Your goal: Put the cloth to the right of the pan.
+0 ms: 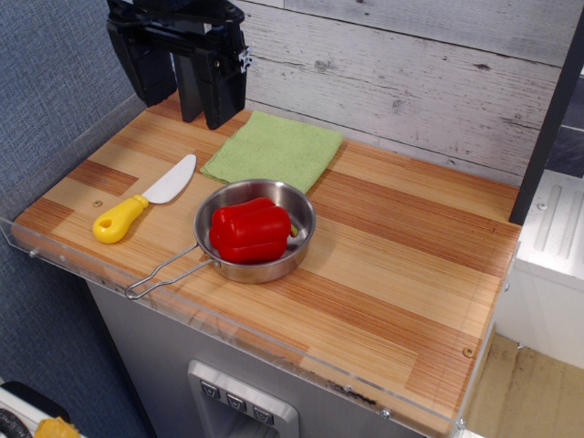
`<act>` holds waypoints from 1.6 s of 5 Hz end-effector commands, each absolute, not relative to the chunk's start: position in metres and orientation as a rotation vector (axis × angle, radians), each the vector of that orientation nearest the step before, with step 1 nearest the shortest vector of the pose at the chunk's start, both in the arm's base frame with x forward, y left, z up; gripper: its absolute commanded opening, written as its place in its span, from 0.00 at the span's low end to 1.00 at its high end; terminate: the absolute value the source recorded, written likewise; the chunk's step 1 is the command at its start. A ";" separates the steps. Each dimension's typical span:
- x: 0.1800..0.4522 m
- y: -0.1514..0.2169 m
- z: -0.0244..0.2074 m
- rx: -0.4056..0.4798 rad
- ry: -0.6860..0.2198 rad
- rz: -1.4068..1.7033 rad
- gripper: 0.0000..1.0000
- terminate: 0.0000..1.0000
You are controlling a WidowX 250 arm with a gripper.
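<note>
The light green cloth [274, 149] lies flat on the wooden table, just behind the pan and touching its far rim. The shiny steel pan [298, 245] sits in the middle front of the table, with its wire loop handle pointing to the front left. A red bell pepper [250, 230] fills it. My black gripper [189, 102] hangs above the table's back left corner, to the left of the cloth and a little behind it. Its fingers point down, apart, with nothing between them.
A toy knife [146, 203] with a yellow handle and white blade lies left of the pan. The wooden tabletop [401, 265] has a clear plastic lip along its front and left edges. A plank wall stands behind, and a black post [547, 119] rises at the right.
</note>
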State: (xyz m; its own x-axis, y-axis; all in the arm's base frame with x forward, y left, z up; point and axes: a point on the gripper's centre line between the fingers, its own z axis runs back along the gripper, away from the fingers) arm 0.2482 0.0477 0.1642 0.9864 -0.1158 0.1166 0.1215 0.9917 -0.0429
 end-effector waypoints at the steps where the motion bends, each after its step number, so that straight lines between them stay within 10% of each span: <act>1: 0.248 0.048 0.164 -0.050 -0.114 -0.119 1.00 0.00; 5: 0.313 0.053 0.131 0.035 -0.170 -0.129 1.00 0.00; 8: 0.380 0.076 0.073 -0.070 -0.170 -0.046 1.00 0.00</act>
